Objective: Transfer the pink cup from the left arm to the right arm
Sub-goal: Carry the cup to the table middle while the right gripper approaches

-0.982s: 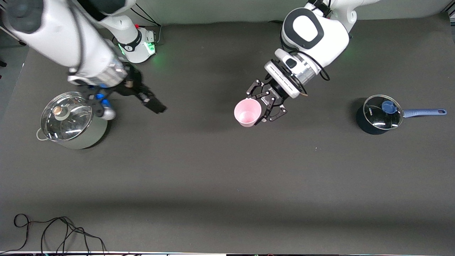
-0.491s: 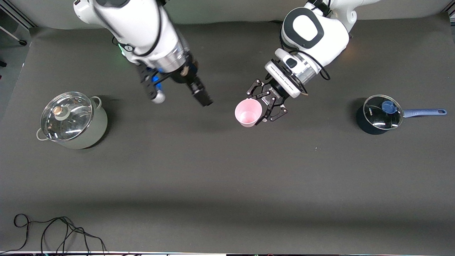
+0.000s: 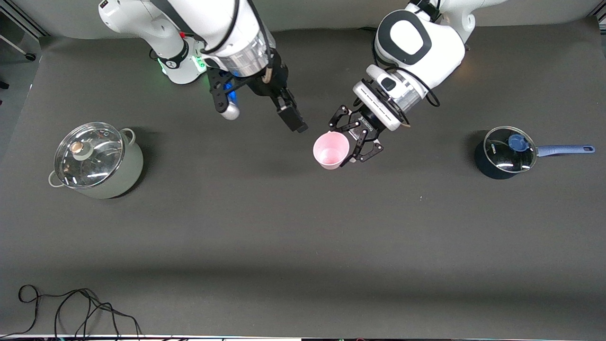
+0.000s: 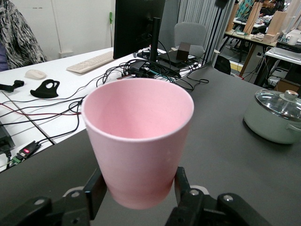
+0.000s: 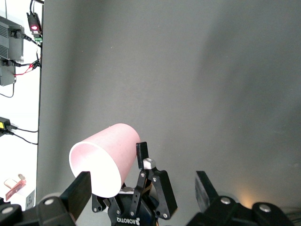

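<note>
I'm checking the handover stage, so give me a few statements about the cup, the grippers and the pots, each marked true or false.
1. The left gripper is shut on the pink cup. True.
2. The right gripper already grips the cup. False: it is apart from it, open.
3. The cup stands on the table. False: it is held in the air.
4. The large pot has its glass lid on. True.
5. The blue saucepan lies toward the right arm's end. False: the left arm's.

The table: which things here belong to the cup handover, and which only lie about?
Part of the job:
- pink cup, clamped in the left gripper above the table
- right gripper, open, in the air beside the cup

Just lying about:
- lidded grey pot
- blue saucepan
- loose cable
</note>
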`<move>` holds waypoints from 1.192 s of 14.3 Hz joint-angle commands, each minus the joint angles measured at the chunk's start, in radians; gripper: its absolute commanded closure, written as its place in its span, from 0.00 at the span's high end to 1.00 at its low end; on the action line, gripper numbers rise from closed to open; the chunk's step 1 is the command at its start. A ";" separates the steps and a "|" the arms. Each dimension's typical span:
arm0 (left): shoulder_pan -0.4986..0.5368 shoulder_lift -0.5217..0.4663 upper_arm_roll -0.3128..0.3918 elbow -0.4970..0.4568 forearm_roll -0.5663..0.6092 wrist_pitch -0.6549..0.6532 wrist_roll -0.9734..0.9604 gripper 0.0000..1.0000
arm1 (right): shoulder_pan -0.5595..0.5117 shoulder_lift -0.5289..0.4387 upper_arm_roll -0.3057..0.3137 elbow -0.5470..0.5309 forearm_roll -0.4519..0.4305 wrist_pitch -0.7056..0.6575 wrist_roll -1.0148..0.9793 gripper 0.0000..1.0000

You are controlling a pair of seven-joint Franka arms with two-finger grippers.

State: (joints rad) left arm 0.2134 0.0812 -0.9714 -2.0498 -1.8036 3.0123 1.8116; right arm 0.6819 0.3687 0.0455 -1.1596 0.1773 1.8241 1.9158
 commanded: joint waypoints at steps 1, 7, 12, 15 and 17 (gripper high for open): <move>-0.006 -0.024 0.004 -0.009 -0.025 0.008 -0.012 0.16 | 0.045 0.088 -0.013 0.096 -0.041 0.015 0.028 0.98; -0.006 -0.018 0.005 -0.004 -0.026 0.008 -0.012 0.16 | 0.067 0.177 -0.013 0.166 -0.096 0.038 0.020 0.99; -0.005 -0.017 0.005 -0.004 -0.028 0.008 -0.012 0.16 | 0.068 0.197 -0.013 0.164 -0.101 0.038 0.014 0.95; -0.005 -0.015 0.005 -0.004 -0.028 0.008 -0.012 0.17 | 0.067 0.199 -0.013 0.166 -0.101 0.038 0.002 0.25; -0.006 -0.014 0.005 -0.004 -0.028 0.008 -0.017 0.18 | 0.067 0.200 -0.013 0.166 -0.101 0.040 -0.004 0.00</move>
State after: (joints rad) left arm 0.2134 0.0814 -0.9699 -2.0498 -1.8119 3.0124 1.8082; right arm 0.7339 0.5479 0.0440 -1.0333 0.0928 1.8663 1.9146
